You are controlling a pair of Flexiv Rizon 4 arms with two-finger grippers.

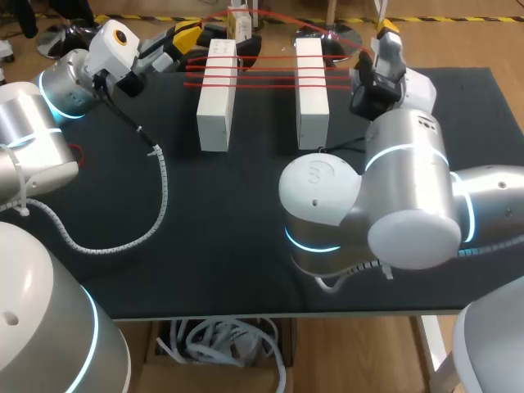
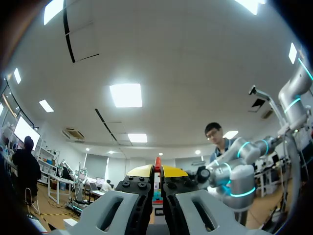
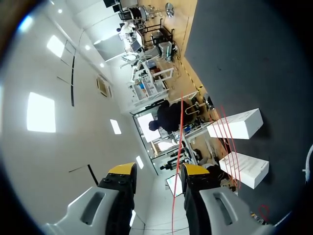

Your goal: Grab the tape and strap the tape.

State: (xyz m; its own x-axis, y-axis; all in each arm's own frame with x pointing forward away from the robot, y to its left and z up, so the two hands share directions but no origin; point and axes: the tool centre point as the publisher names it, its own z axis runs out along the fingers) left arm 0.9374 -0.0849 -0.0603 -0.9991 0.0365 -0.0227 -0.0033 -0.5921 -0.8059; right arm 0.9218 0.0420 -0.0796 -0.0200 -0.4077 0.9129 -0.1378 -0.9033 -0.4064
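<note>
The left jaws are narrow, pinching the red tape (image 2: 157, 162); the right jaws stand wide around it. It should probably stay tight over both white blocks (image 1: 217, 94).

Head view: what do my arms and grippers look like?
The left arm and right arm are rounded silver-white links with glowing cyan rings. A white spiral-wrapped cable trails from the left arm. The left gripper and right gripper have grey and black fingers with yellow tips.
</note>
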